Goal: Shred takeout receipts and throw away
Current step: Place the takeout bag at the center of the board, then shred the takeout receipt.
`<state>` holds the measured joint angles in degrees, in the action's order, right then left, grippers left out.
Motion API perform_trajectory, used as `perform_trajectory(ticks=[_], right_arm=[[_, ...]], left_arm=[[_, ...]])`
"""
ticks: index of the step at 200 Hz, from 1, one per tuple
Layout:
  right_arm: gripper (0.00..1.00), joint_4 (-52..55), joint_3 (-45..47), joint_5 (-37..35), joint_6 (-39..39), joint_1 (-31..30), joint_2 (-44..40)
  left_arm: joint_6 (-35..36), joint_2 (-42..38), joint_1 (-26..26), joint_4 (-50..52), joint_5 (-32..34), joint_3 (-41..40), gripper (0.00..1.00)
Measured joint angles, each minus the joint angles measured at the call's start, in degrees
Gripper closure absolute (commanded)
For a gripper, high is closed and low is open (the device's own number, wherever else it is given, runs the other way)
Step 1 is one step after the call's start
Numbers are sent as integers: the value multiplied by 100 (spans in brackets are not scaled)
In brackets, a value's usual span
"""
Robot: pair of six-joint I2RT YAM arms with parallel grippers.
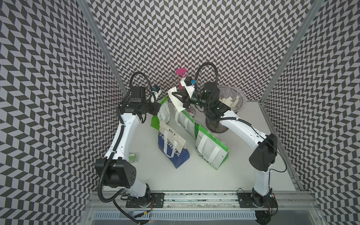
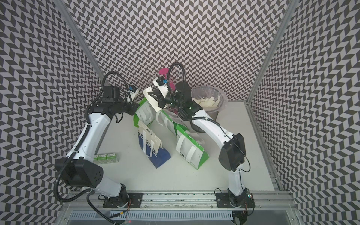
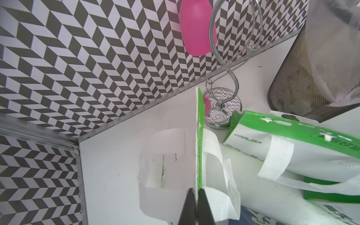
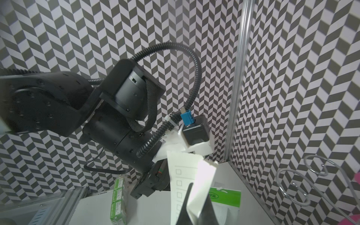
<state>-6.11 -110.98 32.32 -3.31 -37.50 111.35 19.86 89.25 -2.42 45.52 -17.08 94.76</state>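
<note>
My right hand is closed tight on a takeout receipt. It pinches the strip partway along and holds it in the air above the bags, short of the mesh bin; in both top views the slip shows as a cream band drooping from the jaws. It is thin, matte paper printed with faint lines and small boxes, and its upper edge is ragged, so I judge it nearly weightless, limp and quick to rip. It should neither crush nor break, but it could slide out of a single pinch or fold instead of tearing. To shred it I would want a second grip just beside the first, across the line of the tear and near an edge, with the paper taut between them. My left hand is not free for that: its jaws are shut on the rim of a green-and-white bag, stiff coated card with soft white strap handles. The bin is dark wire mesh lined with a filmy clear liner, and torn pieces already lie inside. A glossy blue-and-cream bag stands upright on the smooth white bench, and a chrome wire stand curls up at the back.
</note>
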Motion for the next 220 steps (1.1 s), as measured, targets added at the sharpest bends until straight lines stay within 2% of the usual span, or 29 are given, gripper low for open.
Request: perform_trajectory(ticks=[43,74,90,124,159,182,220], right_arm=[[100,-4,605,-105,-96,306,-442],[100,81,992,-236,-236,431,-765],[100,153,1145,-284,-310,463,-955],[100,227,1408,-380,-437,529,-1384],[100,232,1705,-455,-509,629,-1845],[99,227,1838,-450,-520,750,-2087],[97,173,2092,-170,-426,1099,-2479]], left_arm=[[-35,44,68,-52,-275,-201,93],[-74,55,68,-68,-393,-275,82],[-46,63,68,-96,-428,-275,74],[-50,81,70,-70,-487,-240,50],[-199,125,13,-4,-894,431,31],[-332,17,-267,-181,-1344,866,29],[-780,-66,-1023,-752,-2323,1353,27]])
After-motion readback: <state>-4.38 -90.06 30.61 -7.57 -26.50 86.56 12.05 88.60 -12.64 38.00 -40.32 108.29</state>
